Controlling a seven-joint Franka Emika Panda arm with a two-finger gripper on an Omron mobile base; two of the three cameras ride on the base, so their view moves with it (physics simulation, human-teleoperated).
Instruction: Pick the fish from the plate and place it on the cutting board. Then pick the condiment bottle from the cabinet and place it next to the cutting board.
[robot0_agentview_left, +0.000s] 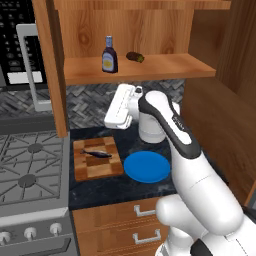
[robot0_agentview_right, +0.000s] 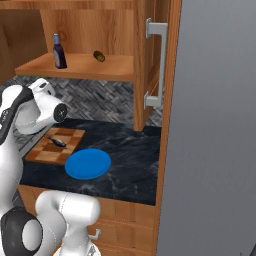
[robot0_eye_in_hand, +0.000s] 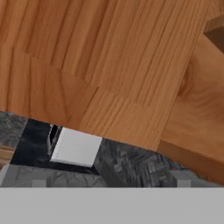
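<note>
Two things on the cabinet (robot0_agentview_left: 140, 67) shelf: condiment bottle (robot0_agentview_left: 109, 55) upright toward the left, stubby dark item (robot0_agentview_left: 135, 57) lying on its side just right of it, apart. Below, on the dark counter (robot0_agentview_right: 130, 150), fish (robot0_agentview_left: 96, 153) lying flat across the far part of the cutting board (robot0_agentview_left: 97, 167), lengthwise left to right. Blue plate (robot0_agentview_left: 147, 167) bare, just right of the board, nearly touching its edge. Stove (robot0_agentview_left: 30, 170) left of the board. Gripper (robot0_agentview_left: 118, 107) raised above the counter, between shelf and board, pointed toward the left and the back wall, holding nothing; jaws spread wide. Hand view looking at the wood underside and side of the cabinet, with patterned backsplash (robot0_eye_in_hand: 131, 164) below.
</note>
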